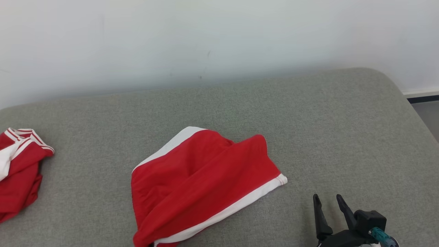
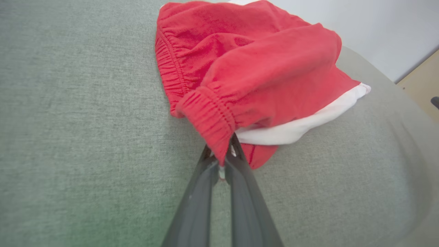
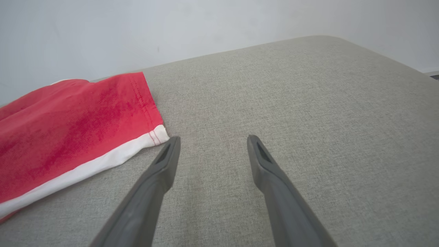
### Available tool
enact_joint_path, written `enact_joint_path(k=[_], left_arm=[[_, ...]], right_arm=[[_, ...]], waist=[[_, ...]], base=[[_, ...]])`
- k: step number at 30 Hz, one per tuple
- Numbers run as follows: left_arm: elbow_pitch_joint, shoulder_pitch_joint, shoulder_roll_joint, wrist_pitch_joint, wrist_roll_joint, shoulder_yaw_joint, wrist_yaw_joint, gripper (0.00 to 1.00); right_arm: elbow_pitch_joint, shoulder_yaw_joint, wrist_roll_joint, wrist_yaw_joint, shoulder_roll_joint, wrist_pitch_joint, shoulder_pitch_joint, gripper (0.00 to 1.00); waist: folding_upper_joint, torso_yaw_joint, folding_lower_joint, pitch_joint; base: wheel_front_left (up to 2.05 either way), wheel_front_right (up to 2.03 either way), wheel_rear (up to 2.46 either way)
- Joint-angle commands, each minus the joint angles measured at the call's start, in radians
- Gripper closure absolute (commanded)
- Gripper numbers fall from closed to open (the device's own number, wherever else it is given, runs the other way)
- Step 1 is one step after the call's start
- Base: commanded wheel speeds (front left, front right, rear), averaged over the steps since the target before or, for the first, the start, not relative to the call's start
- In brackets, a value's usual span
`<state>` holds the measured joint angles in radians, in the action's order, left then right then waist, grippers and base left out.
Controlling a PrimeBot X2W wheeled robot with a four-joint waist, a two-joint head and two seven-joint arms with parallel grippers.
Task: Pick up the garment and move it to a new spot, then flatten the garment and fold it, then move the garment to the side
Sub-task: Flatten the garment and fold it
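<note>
The garment (image 1: 20, 171), a crumpled red jersey with a white sleeve and red-and-white striped trim, lies at the far left of the grey cushion, away from both grippers. Red shorts (image 1: 202, 181) with a white edge lie in the middle. In the left wrist view, my left gripper (image 2: 221, 161) is shut on the elastic waistband of the red shorts (image 2: 247, 65), and cloth covers its fingertips. My right gripper (image 1: 327, 197) stands open just right of the shorts' white-edged corner (image 3: 157, 135), and nothing sits between the fingers of the right gripper (image 3: 213, 138).
Everything rests on a wide grey upholstered cushion (image 1: 325, 130) against a pale wall (image 1: 205, 37). The cushion rounds off at the far right corner, where floor (image 1: 427, 113) shows beyond it. Bare cushion stretches behind and to the right of the shorts.
</note>
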<state>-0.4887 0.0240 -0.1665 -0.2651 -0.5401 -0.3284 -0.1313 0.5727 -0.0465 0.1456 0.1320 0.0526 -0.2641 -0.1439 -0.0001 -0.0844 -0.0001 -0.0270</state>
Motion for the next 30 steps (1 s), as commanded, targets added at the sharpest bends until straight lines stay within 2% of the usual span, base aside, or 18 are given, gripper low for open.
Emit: enact_joint_path(k=[1, 5, 6, 7, 9, 12, 13, 15, 16, 17, 18, 25, 30], left_arm=[[-0.011, 0.01, -0.042, 0.001, -0.022, -0.022, 0.002, 1.0], [-0.031, 0.045, -0.101, 0.001, -0.009, -0.002, 0.002, 1.0], [-0.038, 0.05, -0.109, 0.001, 0.005, 0.01, 0.002, 0.95], [-0.042, 0.058, -0.112, 0.001, 0.021, 0.027, 0.002, 0.84], [-0.052, 0.07, -0.108, 0.001, 0.043, 0.055, 0.002, 0.92], [-0.071, 0.083, -0.103, 0.001, 0.064, 0.077, 0.002, 0.92], [-0.075, 0.087, -0.096, 0.001, 0.07, 0.084, 0.002, 0.89], [-0.085, 0.089, -0.087, 0.001, 0.083, 0.091, 0.002, 0.74], [-0.087, 0.09, -0.083, 0.001, 0.087, 0.094, 0.002, 0.54], [-0.087, 0.089, -0.078, 0.001, 0.089, 0.101, 0.002, 0.07], [-0.088, 0.085, -0.075, 0.001, 0.094, 0.106, 0.002, 0.0], [-0.046, 0.036, -0.031, 0.001, 0.175, 0.215, 0.007, 0.0], [0.03, -0.009, 0.022, 0.001, 0.261, 0.316, 0.042, 0.0]], right_arm=[[0.002, 0.008, 0.016, -0.003, -0.002, 0.0, 0.008, 0.0], [0.002, 0.013, 0.025, -0.003, -0.001, 0.0, 0.009, 0.0], [0.002, 0.015, 0.027, -0.003, -0.002, 0.0, 0.008, 0.0], [0.002, 0.016, 0.028, -0.003, -0.002, 0.0, 0.007, 0.0], [0.001, 0.019, 0.029, -0.003, -0.002, 0.0, 0.007, 0.0], [0.002, 0.02, 0.028, -0.003, -0.002, 0.0, 0.005, 0.0], [0.001, 0.02, 0.028, -0.003, -0.002, 0.0, 0.005, 0.0], [0.0, 0.02, 0.027, -0.003, -0.002, 0.0, 0.003, 0.0], [0.0, 0.019, 0.026, -0.003, -0.002, 0.0, 0.002, 0.0], [-0.001, 0.017, 0.026, -0.003, -0.002, 0.0, 0.0, 0.0], [-0.001, 0.016, 0.026, -0.003, -0.002, 0.0, 0.0, 0.0], [-0.033, 0.0, 0.022, -0.003, -0.002, 0.0, 0.014, 0.0], [-0.116, 0.011, -0.005, -0.003, -0.002, 0.0, 0.026, 0.0]], waist=[[0.0001, 0.006, 0.0001, 0.007], [0.0001, 0.002, 0.0001, 0.006], [0.0001, -0.001, 0.0001, 0.005], [0.0001, -0.004, 0.0001, 0.004], [0.0001, -0.01, 0.0001, 0.002], [0.0001, -0.015, 0.0001, 0.0], [0.0001, -0.018, 0.0001, -0.001], [0.0001, -0.023, 0.0001, -0.004], [0.0001, -0.025, 0.0001, -0.005], [0.0001, -0.025, 0.0001, -0.006], [0.0001, -0.025, 0.0001, -0.006], [0.0001, -0.006, 0.0001, 0.006], [0.0001, 0.003, 0.0001, 0.012]], base=[[0.0, 0.0, 0.0], [0.0, 0.0, 0.0], [0.0, 0.0, 0.0], [0.0, 0.0, 0.0], [0.0, 0.0, 0.0], [0.0, 0.0, 0.0], [0.0, 0.0, 0.0], [0.0, 0.0, 0.0], [0.0, 0.0, 0.0], [0.0, 0.0, 0.0], [0.0, 0.0, 0.0], [0.0, 0.0, 0.0], [0.0, 0.0, 0.0]])
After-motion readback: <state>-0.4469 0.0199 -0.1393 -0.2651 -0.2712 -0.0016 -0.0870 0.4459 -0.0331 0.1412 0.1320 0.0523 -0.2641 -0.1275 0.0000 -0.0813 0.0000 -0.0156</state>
